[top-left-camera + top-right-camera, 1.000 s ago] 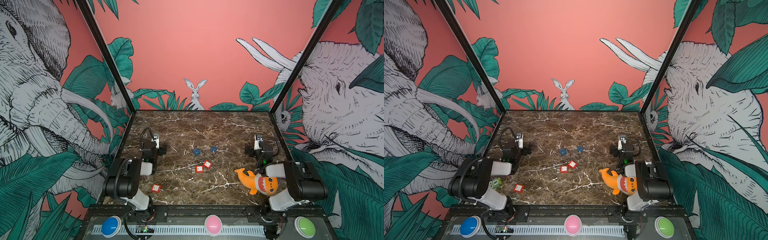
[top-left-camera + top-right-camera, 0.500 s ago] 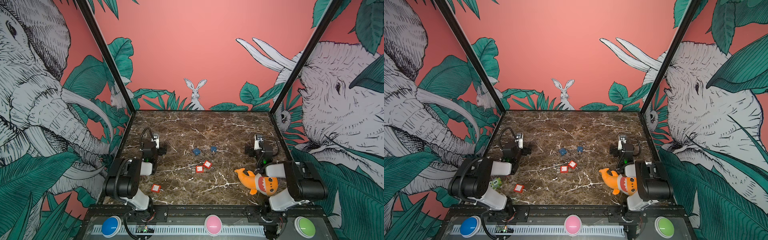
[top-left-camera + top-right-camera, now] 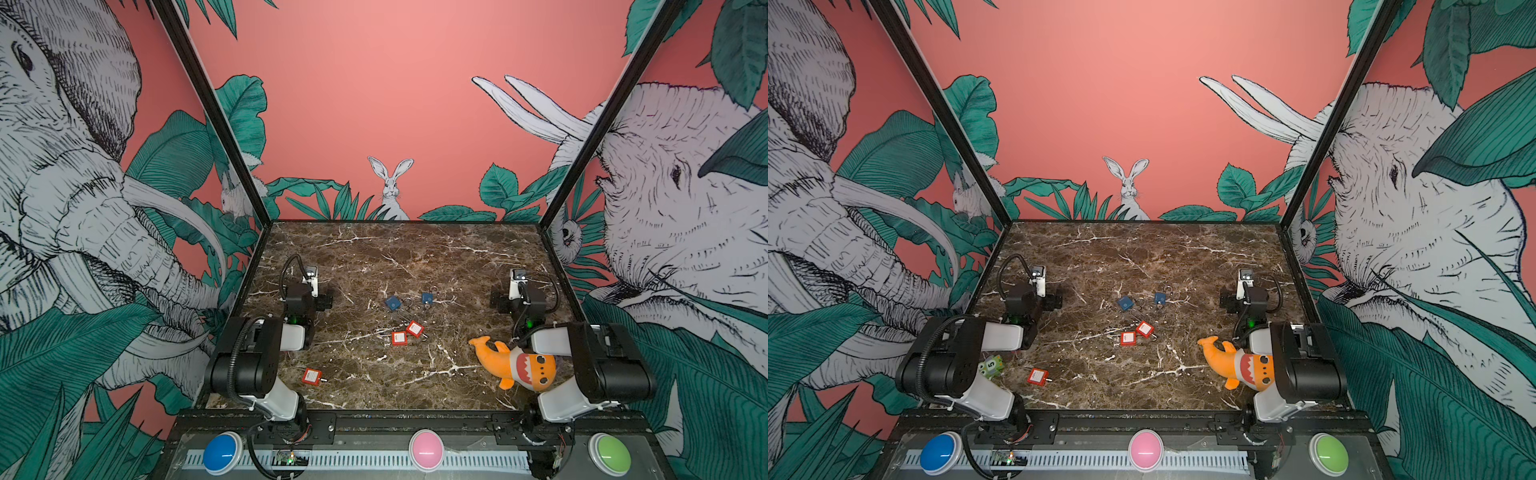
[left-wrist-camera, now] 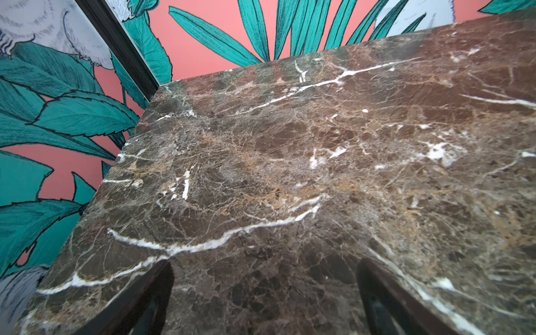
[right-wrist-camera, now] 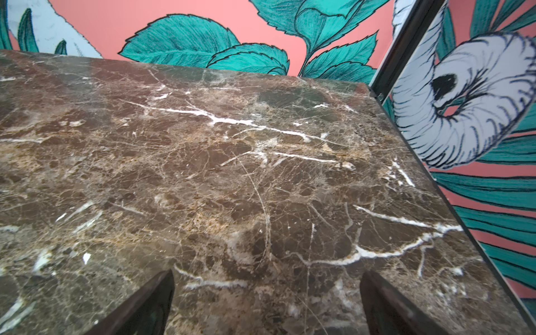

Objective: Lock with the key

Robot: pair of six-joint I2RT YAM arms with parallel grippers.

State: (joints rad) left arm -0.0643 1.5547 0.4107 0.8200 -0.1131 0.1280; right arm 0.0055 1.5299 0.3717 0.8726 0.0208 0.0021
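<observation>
Two blue padlocks (image 3: 392, 303) (image 3: 427, 297) lie mid-table in both top views. Two red padlocks (image 3: 414, 328) (image 3: 399, 338) lie just in front of them, and a third red padlock (image 3: 311, 376) lies nearer the front left. Thin metal rings with a small key (image 3: 405, 311) lie between the blue and red locks, too small to make out well. My left gripper (image 3: 316, 300) rests at the table's left side and my right gripper (image 3: 505, 301) at the right side, both well away from the locks. In the wrist views the left gripper (image 4: 265, 293) and the right gripper (image 5: 266, 295) are open over bare marble.
An orange shark plush (image 3: 515, 365) lies against my right arm near the front right. Green number dice (image 3: 990, 365) sit by my left arm's base. Blue (image 3: 222, 453), pink (image 3: 426, 449) and green (image 3: 613, 453) buttons line the front rail. Painted walls enclose the marble table (image 3: 395, 249).
</observation>
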